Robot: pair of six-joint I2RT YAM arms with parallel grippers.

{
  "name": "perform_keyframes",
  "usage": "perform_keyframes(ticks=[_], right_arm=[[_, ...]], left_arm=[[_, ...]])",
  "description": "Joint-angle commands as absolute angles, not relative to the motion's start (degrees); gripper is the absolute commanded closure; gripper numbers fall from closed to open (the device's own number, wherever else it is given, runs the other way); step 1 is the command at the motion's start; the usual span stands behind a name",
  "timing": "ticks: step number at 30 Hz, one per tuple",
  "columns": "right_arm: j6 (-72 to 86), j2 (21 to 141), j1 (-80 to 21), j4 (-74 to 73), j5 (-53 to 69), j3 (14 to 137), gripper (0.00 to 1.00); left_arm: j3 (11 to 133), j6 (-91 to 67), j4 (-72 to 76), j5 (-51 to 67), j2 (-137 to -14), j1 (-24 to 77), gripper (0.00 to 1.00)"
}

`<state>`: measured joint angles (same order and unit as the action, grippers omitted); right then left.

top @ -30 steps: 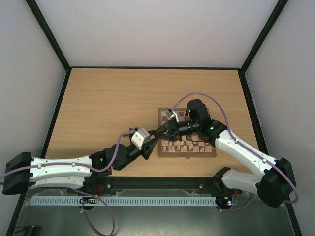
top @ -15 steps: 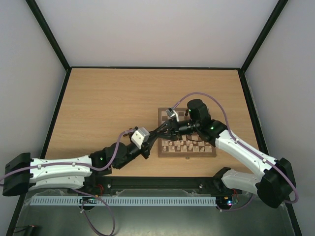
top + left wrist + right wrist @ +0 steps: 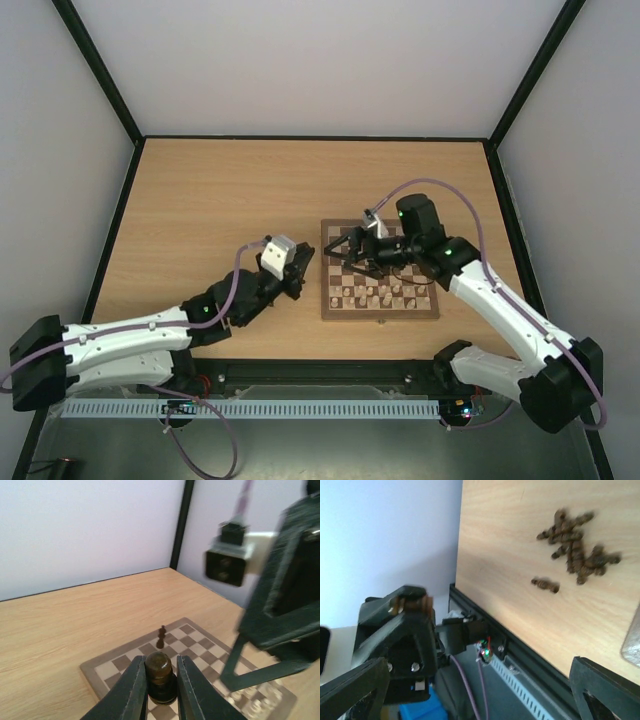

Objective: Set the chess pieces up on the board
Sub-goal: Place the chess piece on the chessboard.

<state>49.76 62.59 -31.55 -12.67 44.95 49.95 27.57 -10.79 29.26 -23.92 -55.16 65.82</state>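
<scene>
left pincer (image 3: pixel 160 671) pinching dark chess piece (image 3: pixel 159 665), over board (image 3: pixel 102 672) edge | right pincer (image 3: pixel 339 252) spread, probably above board

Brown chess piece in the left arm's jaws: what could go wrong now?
The brown piece is tiny and round-topped, pinched only between the left jaws' tips, so it might slip or tip when set down. The right arm hangs over the same board, so the arms could bump. The lone dark piece standing nearby could get knocked over.
</scene>
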Motion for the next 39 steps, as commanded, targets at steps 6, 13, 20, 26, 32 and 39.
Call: perform_keyframes(ticks=[6,13,20,26,32,39], right_arm=[[40.7,55.6,-29.4,-28.5,30.8,59.9,0.01],[38.3,52.8,-29.3,-32.6,27.5,61.6,0.01],[36.8,51.2,-29.2,-34.7,27.4,62.5,0.01],[36.6,51.4,-29.1,-34.3,28.4,61.6,0.01],[36.6,52.1,-29.1,-33.3,29.8,60.8,0.01],[36.6,52.6,-29.2,-32.2,30.9,60.1,0.01]], left_arm=[[41.6,-17.3,22.9,-19.7,-74.8,56.5,0.96],[49.6,-18.6,20.9,-15.7,-90.1,54.1,0.96],[55.1,-19.1,19.4,-10.5,-101.1,52.5,0.95],[56.4,-20.1,20.9,-8.4,-106.1,51.7,0.95],[55.1,-21.3,22.3,-8.1,-106.6,50.4,0.95],[55.7,-21.1,22.6,-7.8,-108.1,49.0,0.94]])
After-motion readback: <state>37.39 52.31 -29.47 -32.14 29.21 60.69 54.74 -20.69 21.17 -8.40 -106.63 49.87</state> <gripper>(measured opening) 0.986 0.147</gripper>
